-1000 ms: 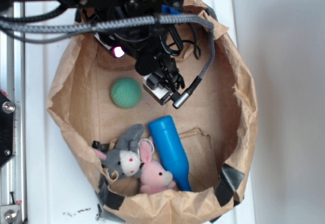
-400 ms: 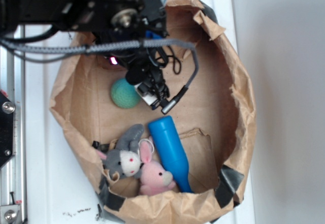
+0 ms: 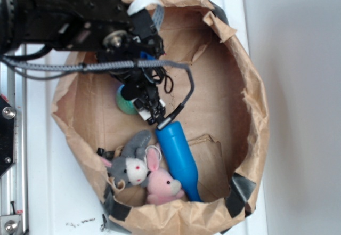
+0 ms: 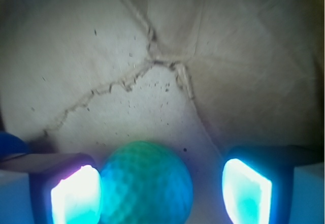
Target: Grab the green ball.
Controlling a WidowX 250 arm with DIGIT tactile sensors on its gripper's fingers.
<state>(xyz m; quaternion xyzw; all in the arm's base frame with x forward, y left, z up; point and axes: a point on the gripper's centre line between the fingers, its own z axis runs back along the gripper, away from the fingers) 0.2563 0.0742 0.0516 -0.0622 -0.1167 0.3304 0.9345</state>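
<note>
Arm (image 3: 69,16) reaching in from upper left, wrist angled down; jaws spread apart.

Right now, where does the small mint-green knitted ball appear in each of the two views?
Exterior: the small mint-green knitted ball lies left of centre inside the brown paper bag, mostly hidden under the black arm.
Wrist: bottom centre, between the open jaws, close to the left one.
Shared landmark: the blue plastic bottle, a blue sliver at the wrist view's left edge.

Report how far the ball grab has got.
Done: the gripper is down in the paper bag, open, with the ball between its fingers. In hand: lining up; the ball sits against one finger, with a gap to the other. Left: closing and lifting.
</note>
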